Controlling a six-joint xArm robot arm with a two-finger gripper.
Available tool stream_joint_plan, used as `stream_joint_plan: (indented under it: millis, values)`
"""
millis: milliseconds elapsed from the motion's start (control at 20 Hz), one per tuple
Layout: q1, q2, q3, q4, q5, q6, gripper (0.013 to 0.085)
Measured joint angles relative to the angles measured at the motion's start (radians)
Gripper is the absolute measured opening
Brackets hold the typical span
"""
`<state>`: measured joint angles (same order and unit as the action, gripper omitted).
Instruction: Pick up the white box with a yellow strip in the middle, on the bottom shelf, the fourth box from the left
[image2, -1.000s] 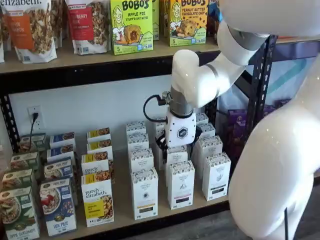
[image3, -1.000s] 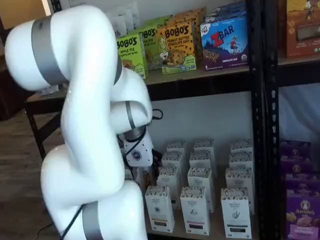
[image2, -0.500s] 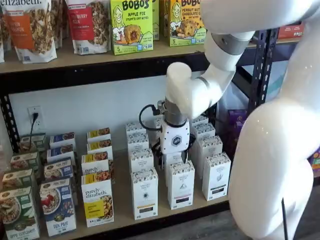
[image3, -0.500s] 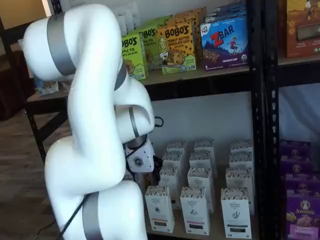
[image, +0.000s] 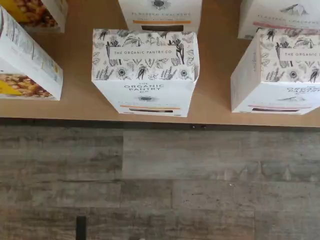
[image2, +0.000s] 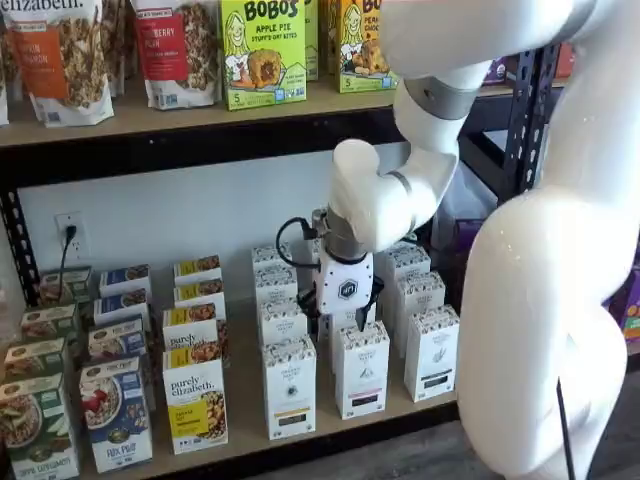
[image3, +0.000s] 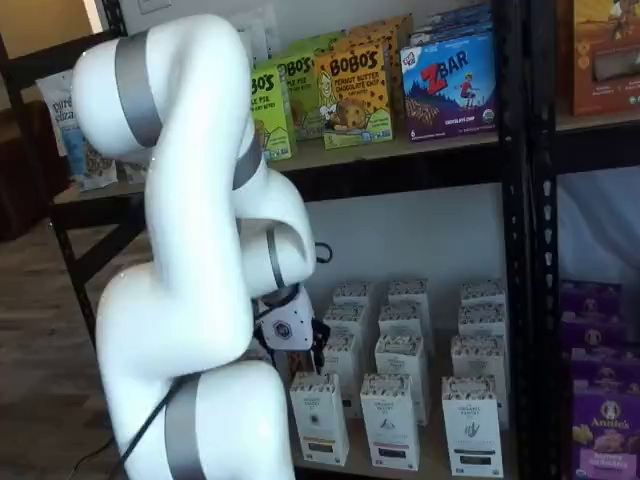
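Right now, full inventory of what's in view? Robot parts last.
white box: one, white with a yellow-orange band, front of its row on the bottom shelf; wrist view shows it at the board's edge
Other white Organic Pantry cartons: several rows beside and behind it, same shelf
purely elizabeth boxes: a row, white with yellow labels, next row over
Cereal boxes: blue and green rows, far end of that shelf
Bobo's boxes: green and yellow, upper shelf
Granola bags: upper shelf, beside the Bobo's
ZBar box: blue, upper shelf
Purple boxes: neighbouring bay
Wall outlet: white, cord plugged in
Floor: grey wood planks
Arm: white
gripper: white body above the carton rows, fingers mostly hidden
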<state>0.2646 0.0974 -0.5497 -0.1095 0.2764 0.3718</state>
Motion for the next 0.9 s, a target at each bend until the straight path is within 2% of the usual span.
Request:
stream_joint_plan:
  millis: [100, 200, 300, 550, 900]
  values:
    - [0.0, 0.03, -0.016, -0.003, -0.015, 0.003, 0.085]
    - [-0.002, 0.068, -0.041, -0.043, -0.025, 0.04, 0.085]
    - [-0.002, 0.101, -0.061, -0.06, -0.036, 0.057, 0.085]
    - [0.001, 0.179, -0.107, -0.059, -0.078, 0.059, 0.085]
    - [-0.005, 0.281, -0.188, -0.13, -0.108, 0.122, 0.085]
